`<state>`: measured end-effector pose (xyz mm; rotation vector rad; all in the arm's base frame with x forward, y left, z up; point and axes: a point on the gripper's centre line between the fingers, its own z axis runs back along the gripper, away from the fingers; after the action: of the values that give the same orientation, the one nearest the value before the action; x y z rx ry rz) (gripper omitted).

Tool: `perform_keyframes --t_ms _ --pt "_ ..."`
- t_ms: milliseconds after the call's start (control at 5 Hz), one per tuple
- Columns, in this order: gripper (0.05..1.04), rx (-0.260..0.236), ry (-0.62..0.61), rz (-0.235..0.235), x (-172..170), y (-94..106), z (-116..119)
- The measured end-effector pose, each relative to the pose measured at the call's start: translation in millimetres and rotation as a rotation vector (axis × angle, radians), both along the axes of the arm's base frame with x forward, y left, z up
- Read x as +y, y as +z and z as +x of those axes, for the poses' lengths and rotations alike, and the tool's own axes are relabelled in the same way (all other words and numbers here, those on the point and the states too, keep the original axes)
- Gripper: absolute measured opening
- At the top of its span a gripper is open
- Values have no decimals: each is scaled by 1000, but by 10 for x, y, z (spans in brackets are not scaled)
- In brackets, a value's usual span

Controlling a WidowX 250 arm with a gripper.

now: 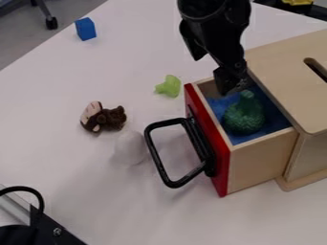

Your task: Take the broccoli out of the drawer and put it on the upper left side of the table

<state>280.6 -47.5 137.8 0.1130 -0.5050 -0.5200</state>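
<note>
Black fixture (54, 227), one, partly in view at the nearest left corner, with one curved black cable (28, 190).

Wooden box (287, 79), one, stood at the right of the white table (102, 191); its pale top had one dark slot (315, 68). From its left side one drawer (262, 160) stood pulled out, with one red front (223, 176) and one black loop handle (158, 164). The drawer was lined in blue (246, 138).

Broccoli (244, 116), one, dark green, lay inside the drawer on the blue, its stubby end toward the far side.

White egg-shaped toy (130, 147), one, lay on the table just left of the handle. Brown plush toy (102, 117), one, with a paler face, lay near it, a little farther off and to the left.

Light green toy (168, 86), one, lay beyond the drawer's far left corner, apart from the red front.

Gripper (230, 84), one, black, hung down from the top edge, its lower end over the far part of the drawer, just beyond the broccoli. How far open it was could not be told, nor whether it touched the broccoli or the drawer.

Blue block (85, 28), one, sat by the table's far left edge. Yellow item (298, 2), one, was partly in view at the top right; one black caster (51, 22) stood on the grey floor (22, 36) behind.
</note>
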Motion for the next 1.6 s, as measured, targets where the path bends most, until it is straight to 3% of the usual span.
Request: perform_keyframes --t_ms 400,600,800,1200,1400,1600 --pt "1001 61 -47 -1 -80 -216 -9" --pt "1001 102 -85 -25 -194 -336 -16" --pt "1001 107 -130 -62 -312 -399 20" --pt "1001 102 -113 -54 -358 -481 119" --pt "951 96 -104 -60 -371 -534 165" --pt "666 51 -61 -95 -356 -522 234"
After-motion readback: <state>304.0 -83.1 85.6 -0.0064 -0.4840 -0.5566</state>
